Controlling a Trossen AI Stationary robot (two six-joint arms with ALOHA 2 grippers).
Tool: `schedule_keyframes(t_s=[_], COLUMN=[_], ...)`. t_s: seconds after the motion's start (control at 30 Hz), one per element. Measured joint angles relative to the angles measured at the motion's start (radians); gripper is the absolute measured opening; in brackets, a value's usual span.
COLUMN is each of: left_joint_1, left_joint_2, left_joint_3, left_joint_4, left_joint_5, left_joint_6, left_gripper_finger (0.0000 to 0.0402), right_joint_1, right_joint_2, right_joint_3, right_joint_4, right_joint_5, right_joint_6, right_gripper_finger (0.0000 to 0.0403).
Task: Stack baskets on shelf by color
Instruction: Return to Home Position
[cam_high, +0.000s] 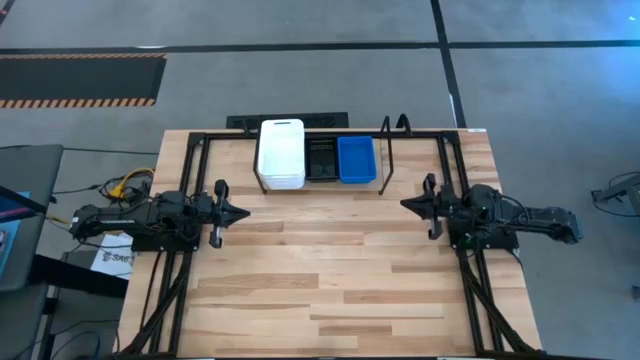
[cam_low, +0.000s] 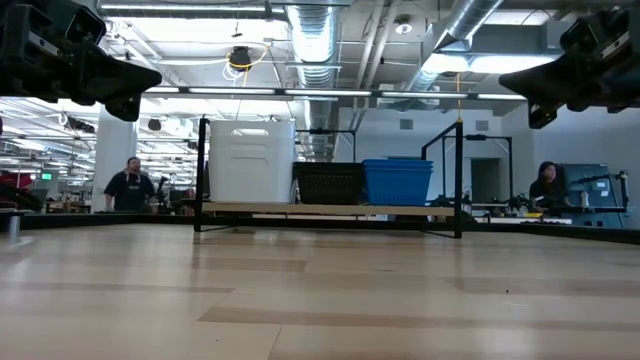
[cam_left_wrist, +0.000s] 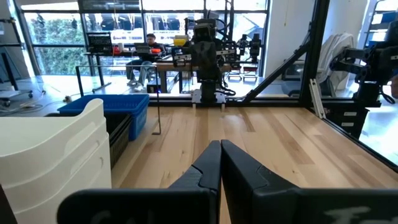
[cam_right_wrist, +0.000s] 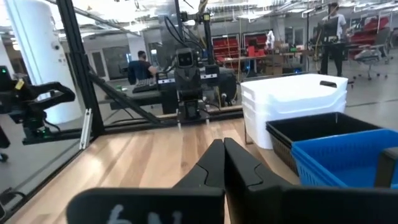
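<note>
Shelf (cam_low: 459, 170) sits at back centre of table (cam_high: 330, 280), holding three stacks of baskets side by side, sorted by colour.

White baskets (cam_high: 281, 152) are at the left end, nested one inside another. Three rims count in right wrist view. It is the tallest stack in low view.

Black baskets (cam_high: 321, 158) are in the middle, touching the white stack on one side and the blue on the other. The top one shows only its own slotted bottom. Number nested: cannot tell.

Blue baskets (cam_high: 356, 159) are at the right end, just inside an upright looped divider. The top one shows its bare bottom. Layer count is unclear. In low view the stack stands slightly higher than the black one.

Left pincer (cam_high: 240, 212) is over the left side of the table, well apart from the shelf and pointing toward table centre. In its wrist view the fingers (cam_left_wrist: 205, 171) are pressed together with only a thin seam between them, gripping nothing.

Right pincer (cam_high: 407, 205) is over the right side of the table, facing the left one, also well clear of the shelf. Its fingers (cam_right_wrist: 239, 168) are closed tip to tip and hold nothing.

Both arms are raised off the table in low view, at the top corners.

A person (cam_low: 130, 185) stands in the room behind.
</note>
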Motion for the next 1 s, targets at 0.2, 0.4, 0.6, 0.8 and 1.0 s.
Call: schedule_keyframes(t_s=[0.2, 0.4, 0.6, 0.8, 1.0], left_joint_1=[0.000, 0.000, 0.000, 0.000, 0.000], left_joint_2=[0.000, 0.000, 0.000, 0.000, 0.000], left_joint_3=[0.000, 0.000, 0.000, 0.000, 0.000], left_joint_4=[0.000, 0.000, 0.000, 0.000, 0.000], left_joint_5=[0.000, -0.002, -0.002, -0.002, -0.002], left_joint_6=[0.000, 0.000, 0.000, 0.000, 0.000], left_gripper_finger=[0.0000, 0.0000, 0.0000, 0.0000, 0.0000], right_joint_1=[0.004, 0.004, 0.004, 0.004, 0.004], right_joint_2=[0.000, 0.000, 0.000, 0.001, 0.004], right_joint_3=[0.000, 0.000, 0.000, 0.000, 0.000], right_joint_4=[-0.011, -0.030, -0.078, -0.083, -0.088], right_joint_5=[0.046, 0.054, 0.054, 0.054, 0.054], right_joint_6=[-0.005, -0.005, 0.006, 0.000, 0.000], right_gripper_finger=[0.0016, 0.0023, 0.0023, 0.0022, 0.0022])
